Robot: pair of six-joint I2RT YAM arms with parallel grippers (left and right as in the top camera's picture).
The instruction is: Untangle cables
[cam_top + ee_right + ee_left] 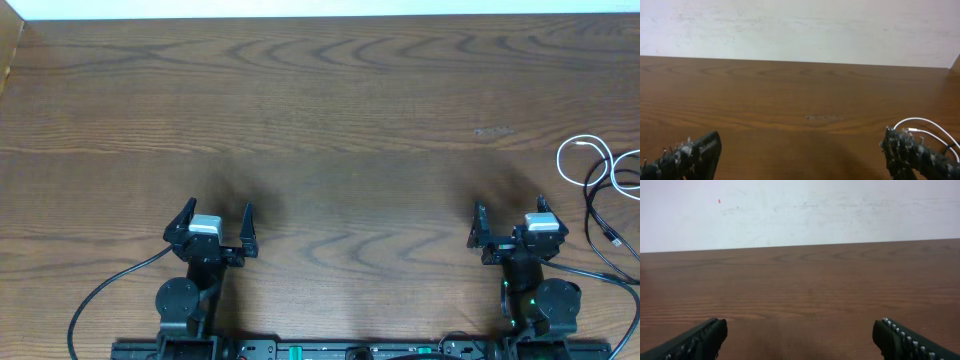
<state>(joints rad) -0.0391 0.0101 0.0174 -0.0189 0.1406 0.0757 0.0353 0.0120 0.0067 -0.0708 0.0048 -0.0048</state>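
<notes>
The cables lie tangled at the table's far right edge in the overhead view: a white cable [561, 158] in loose loops and a thin black cable [590, 200] crossing it and trailing toward the near side. My right gripper [510, 212] stands open just left of them, touching neither. In the right wrist view, the white cable [914, 119] curves past the right fingertip, and the right gripper [800, 150] holds nothing. My left gripper [216, 215] is open over bare wood at the near left, and the left wrist view shows the left gripper [800, 335] empty too.
The wooden table [320, 110] stretches back to a white wall [800, 25]. Thick black arm wires run from each base, one at the left [110, 290] and one at the right [590, 270]. A small pale scuff [492, 131] marks the wood.
</notes>
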